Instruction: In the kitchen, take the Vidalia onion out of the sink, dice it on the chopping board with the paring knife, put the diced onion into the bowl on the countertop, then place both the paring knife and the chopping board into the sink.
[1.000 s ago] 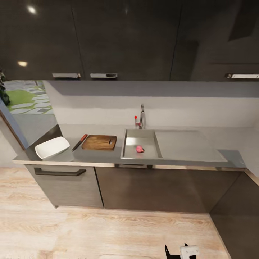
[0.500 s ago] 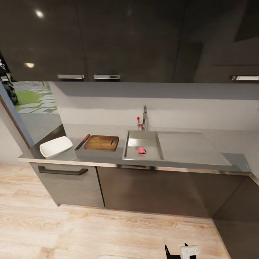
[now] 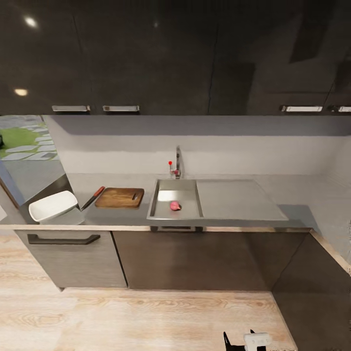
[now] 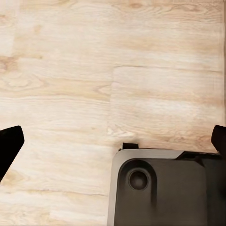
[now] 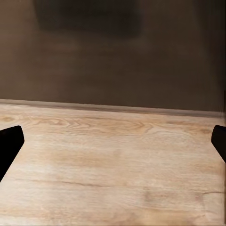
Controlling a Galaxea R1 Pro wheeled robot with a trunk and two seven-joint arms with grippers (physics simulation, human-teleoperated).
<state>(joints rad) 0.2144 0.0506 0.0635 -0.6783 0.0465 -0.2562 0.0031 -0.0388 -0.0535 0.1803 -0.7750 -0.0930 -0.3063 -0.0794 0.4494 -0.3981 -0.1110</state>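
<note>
Head view had the counter (image 3: 234, 219) well ahead across bare wood floor (image 3: 146, 317). Onion (image 3: 175, 205) lay in the sink (image 3: 161, 195) basin, tap (image 3: 177, 163) behind it. Chopping board (image 3: 119, 198) sat just beside the sink, paring knife (image 3: 92, 197) between board and bowl (image 3: 53, 206) — nothing on top of any of them. Left wrist view: left pincer (image 4: 113, 141) fingers wide apart over the floor and a dark robot base part (image 4: 165, 188). Right wrist view: right pincer (image 5: 113, 143) fingers apart too, facing a dark cabinet front (image 5: 113, 52).

Black fingertips (image 4: 9, 146), dark grey base (image 4: 165, 188), white-and-black part (image 3: 246, 340).
</note>
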